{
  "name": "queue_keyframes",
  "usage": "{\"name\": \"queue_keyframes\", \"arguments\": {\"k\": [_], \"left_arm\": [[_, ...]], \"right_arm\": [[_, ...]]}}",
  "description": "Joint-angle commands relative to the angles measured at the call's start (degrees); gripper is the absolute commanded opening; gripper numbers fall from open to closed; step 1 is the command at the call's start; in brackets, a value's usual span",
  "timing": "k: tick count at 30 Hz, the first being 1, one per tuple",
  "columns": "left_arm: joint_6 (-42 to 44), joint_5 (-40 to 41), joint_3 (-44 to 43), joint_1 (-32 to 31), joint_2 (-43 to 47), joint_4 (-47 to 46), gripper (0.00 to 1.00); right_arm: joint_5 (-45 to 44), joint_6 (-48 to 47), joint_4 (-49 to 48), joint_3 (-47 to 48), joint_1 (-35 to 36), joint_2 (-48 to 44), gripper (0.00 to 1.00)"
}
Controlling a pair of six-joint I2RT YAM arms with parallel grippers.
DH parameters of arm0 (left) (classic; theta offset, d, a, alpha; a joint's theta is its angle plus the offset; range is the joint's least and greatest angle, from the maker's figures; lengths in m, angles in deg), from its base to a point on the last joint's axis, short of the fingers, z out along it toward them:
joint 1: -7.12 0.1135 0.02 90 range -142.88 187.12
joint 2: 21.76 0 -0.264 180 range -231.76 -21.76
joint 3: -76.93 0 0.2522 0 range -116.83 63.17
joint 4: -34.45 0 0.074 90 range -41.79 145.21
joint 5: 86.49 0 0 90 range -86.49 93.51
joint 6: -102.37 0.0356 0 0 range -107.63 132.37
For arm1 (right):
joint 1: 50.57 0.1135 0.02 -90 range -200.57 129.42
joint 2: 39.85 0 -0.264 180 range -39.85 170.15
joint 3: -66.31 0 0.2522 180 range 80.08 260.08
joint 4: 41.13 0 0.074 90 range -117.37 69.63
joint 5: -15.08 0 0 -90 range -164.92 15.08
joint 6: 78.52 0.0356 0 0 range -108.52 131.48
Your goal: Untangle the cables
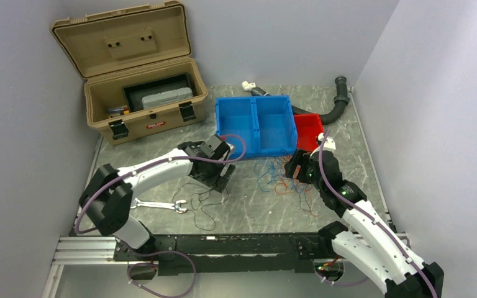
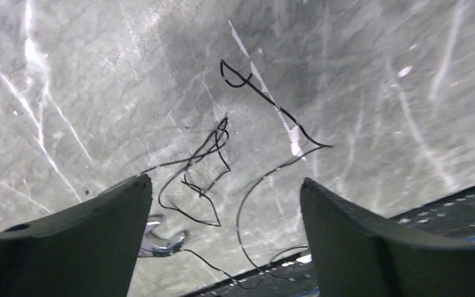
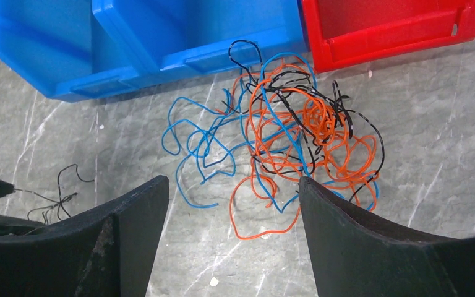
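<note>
Dark fingers of my right gripper point(image 3: 232, 180) frame the right wrist view, spread wide with nothing clamped between them, above the cables point(image 3: 290, 130). The bundle lies on the grey marbled table point(image 1: 248, 205), just in front of the blue bin point(image 3: 49, 55) and the red bin point(image 3: 396, 25). Its top loops reach the gap where the two bins meet.

Orange wires make up the dense knot on the right, threaded through with thin black ones. Blue wires trail out of it to the left in looser curls, and one orange loop hangs open towards the camera. The outermost orange loops run up to the right finger's tip; from here I cannot tell whether they touch it.

My left gripper point(image 2: 224, 182) is likewise spread wide and holds nothing. Below it lie a few black strands point(image 2: 204, 167), hair-thin, flat on the table in open squiggles, well apart from the coloured knot. From above, they lie point(image 1: 202, 198) beside a wrench point(image 1: 158, 205) near the left arm, while the main tangle point(image 1: 282, 177) sits under the right wrist. A tan case point(image 1: 136, 74) stands open at the far left corner, and a black hose point(image 1: 338, 102) curves behind the bins.
</note>
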Motion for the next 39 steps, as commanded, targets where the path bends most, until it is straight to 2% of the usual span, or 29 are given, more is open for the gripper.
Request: {"name": "queue_keyframes", "arguments": {"k": [1, 8, 17, 21, 28, 32, 34, 35, 37, 39], "left_arm": [[1.8, -0.3, -2.1, -0.3, 5.0, 4.6, 0.99], [6.2, 3.2, -2.0, -4.0, 5.2, 5.9, 0.99], [6.8, -2.2, 0.7, -7.0, -1.1, -3.0, 0.99], [6.1, 7.3, 0.1, -8.5, -5.0, -0.9, 0.99], [4.9, 14.7, 1.2, -8.6, -7.7, -0.6, 0.99], [5.5, 14.8, 1.7, -8.3, -9.2, -1.2, 0.99], [5.5, 11.9, 2.2, -7.5, -10.0, -2.1, 0.99], [5.4, 10.7, 2.5, -7.1, -10.2, -2.5, 0.98], [5.1, 8.3, 3.3, -6.1, -10.5, -3.0, 0.89], [5.1, 6.0, 4.2, -5.1, -10.5, -3.8, 0.68]], "right_arm": [[0.6, -1.0, -1.8, 0.3, 0.1, -0.1, 0.79], [2.0, -1.1, -2.7, 0.2, 0.0, 0.2, 0.79], [2.3, -1.5, -2.2, 1.3, 0.1, 0.1, 0.79], [2.2, -1.3, -1.7, 1.0, 0.1, -0.8, 0.79], [1.8, -1.2, -1.2, 0.5, 0.1, -1.9, 0.78], [1.6, -1.5, -0.9, 0.6, 0.1, -1.9, 0.78], [1.4, -1.5, -0.8, 0.7, 0.1, -1.9, 0.78], [1.3, -1.5, -0.7, 0.7, 0.1, -2.0, 0.78], [1.3, -1.5, -0.6, 0.8, 0.1, -2.1, 0.78], [1.2, -1.4, -0.6, 0.6, 0.1, -2.5, 0.78]]}}
